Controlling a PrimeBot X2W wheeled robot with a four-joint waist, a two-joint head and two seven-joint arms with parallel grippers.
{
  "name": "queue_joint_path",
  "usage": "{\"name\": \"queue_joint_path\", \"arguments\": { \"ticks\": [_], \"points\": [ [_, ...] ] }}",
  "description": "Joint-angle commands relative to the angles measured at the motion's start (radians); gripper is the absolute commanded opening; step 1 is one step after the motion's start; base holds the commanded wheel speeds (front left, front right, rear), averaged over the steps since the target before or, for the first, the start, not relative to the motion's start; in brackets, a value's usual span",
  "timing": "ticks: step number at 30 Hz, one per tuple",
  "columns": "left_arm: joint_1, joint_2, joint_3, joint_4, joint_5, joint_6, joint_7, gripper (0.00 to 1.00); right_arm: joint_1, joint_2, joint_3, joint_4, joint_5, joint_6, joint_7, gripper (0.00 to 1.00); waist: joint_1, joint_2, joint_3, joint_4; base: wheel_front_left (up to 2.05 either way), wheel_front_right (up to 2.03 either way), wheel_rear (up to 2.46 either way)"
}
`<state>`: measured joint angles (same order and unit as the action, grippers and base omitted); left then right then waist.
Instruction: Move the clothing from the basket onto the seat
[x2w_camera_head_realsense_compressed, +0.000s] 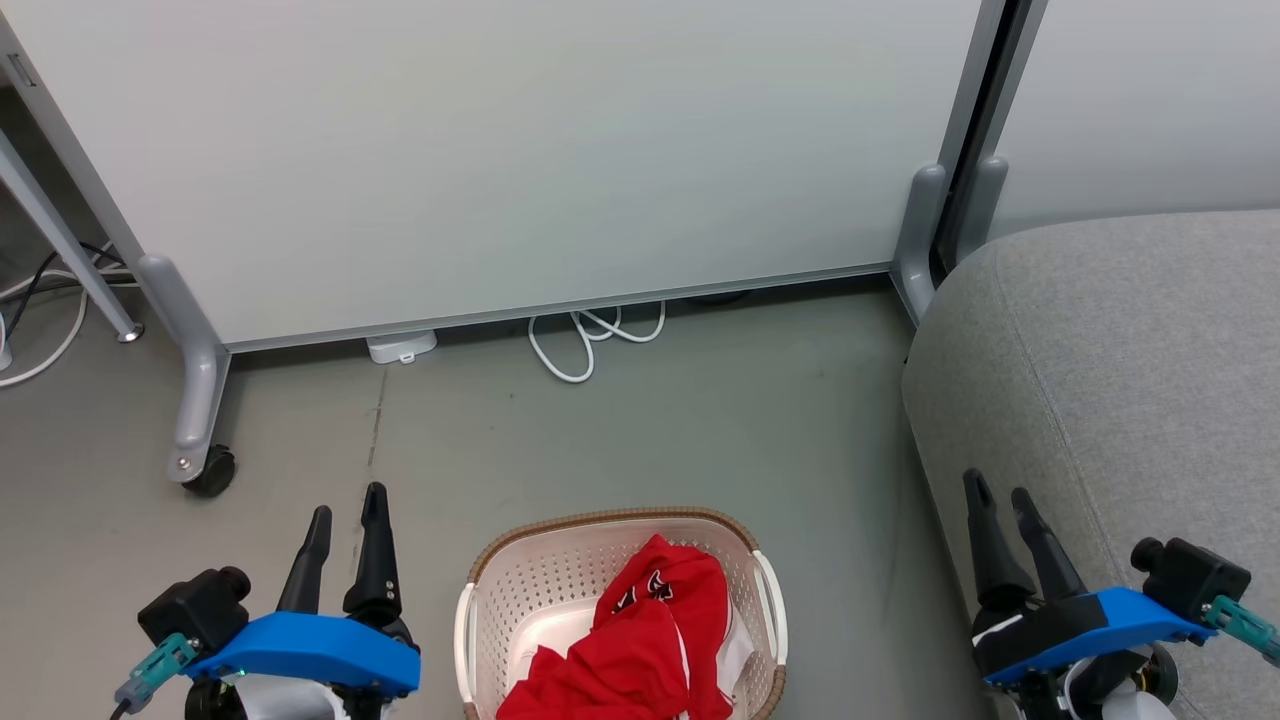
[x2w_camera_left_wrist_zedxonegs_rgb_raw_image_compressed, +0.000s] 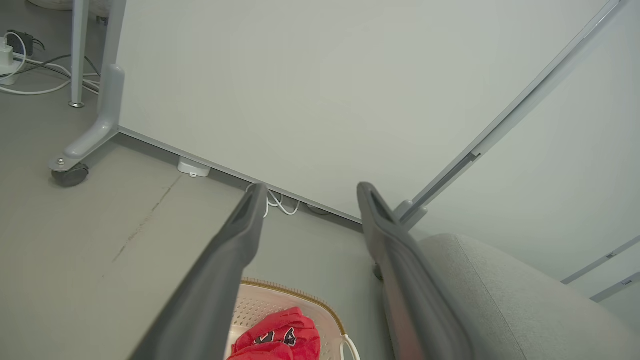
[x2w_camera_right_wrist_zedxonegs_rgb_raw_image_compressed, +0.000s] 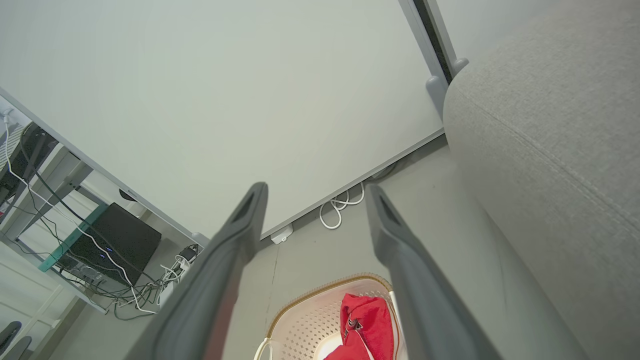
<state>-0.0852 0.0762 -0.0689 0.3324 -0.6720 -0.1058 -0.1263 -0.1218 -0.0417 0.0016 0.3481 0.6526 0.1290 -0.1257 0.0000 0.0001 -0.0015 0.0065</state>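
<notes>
Clothing sits in the basket, a red heap bunched toward its R side w/ black-and-white lettering showing on top. Nothing lies on the visible part of the seat, so the task looks unstarted.

The basket stands on the floor btwn the two arms. The seat is just to its R, w/ a strip of bare floor between.

L fingers hang over bare floor to the L of the basket, parted w/ a clear gap, holding nothing. R fingers are the same, apart and empty, in front of the seat's near edge. Neither pair is over the basket or touching the cloth. Prob. both are parked at the sides to keep the head view of the heap open before a reach.

The heap peaks high in the middle, above rim level by the look of it. That peak is likely the easiest pinch point, as it saves digging to the basket floor.

The R arm is closer to the seat, so it seems the natural one for the drop. The cloth is soft, and two garments may be tangled, so a lift could drag both out.
</notes>
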Motion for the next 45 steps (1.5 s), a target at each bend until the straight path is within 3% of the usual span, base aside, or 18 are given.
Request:
{"name": "queue_joint_path", "arguments": {
  "ticks": [1,45],
  "points": [
    [-0.025,0.008,-0.002,-0.004,0.023,-0.005,-0.008,1.0,-0.025,-0.008,0.004,-0.005,-0.024,0.002,-0.008,1.0,0.0,-0.0001,0.0,0.0,0.0,0.0,0.0],
    [-0.047,0.0,-0.032,0.082,0.305,-0.026,-0.109,1.0,-0.046,-0.011,0.013,0.047,-0.449,0.002,-0.083,1.0,0.0,-0.0001,-0.005,-0.001,0.0,0.0,0.0]
  ]
}}
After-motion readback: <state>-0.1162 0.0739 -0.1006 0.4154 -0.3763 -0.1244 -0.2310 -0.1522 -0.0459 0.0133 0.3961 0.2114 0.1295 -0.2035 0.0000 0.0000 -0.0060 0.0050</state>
